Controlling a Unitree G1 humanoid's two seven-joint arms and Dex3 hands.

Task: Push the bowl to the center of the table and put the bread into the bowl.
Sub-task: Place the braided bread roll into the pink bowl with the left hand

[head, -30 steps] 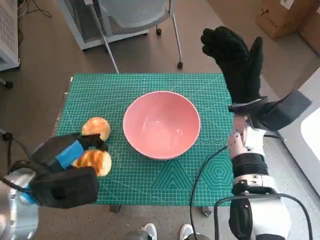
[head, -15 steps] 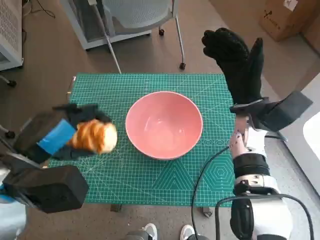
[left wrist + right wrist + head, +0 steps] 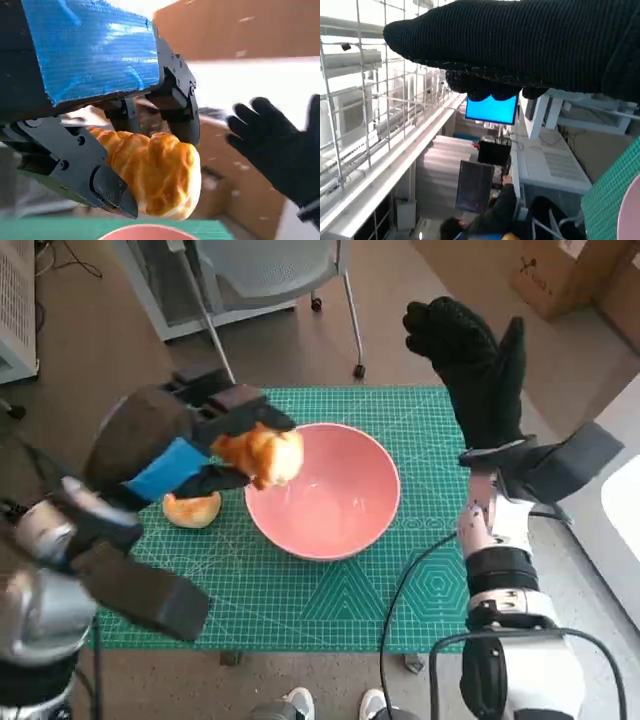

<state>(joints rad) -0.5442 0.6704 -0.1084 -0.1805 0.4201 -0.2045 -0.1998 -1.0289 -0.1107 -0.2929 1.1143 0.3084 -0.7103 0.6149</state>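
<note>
- Head view, far left: the left hand (image 3: 195, 445), black with blue tape on its back, is raised above the worktop (image 3: 300, 595), its fingers closed round a golden, glossy bread roll (image 3: 262, 454).
- That held roll hangs over the left rim of the pink bowl (image 3: 325, 490); in the left wrist view the roll (image 3: 150, 175) is clamped between the black fingers (image 3: 107, 185).
- A second bread roll (image 3: 192, 509) lies on the green gridded mat, just left of the bowl and partly under the left hand.
- The bowl is round, smooth and sits near the middle of the worktop, with bare mat on every side and a wider strip along the near edge.
- Right: the right hand (image 3: 470, 355), in a black knitted glove, is held upright beyond the worktop's far right corner, thumb apart from the fingers and holding nothing.
- Beyond the far edge stands a chair (image 3: 270, 275) on castors.
</note>
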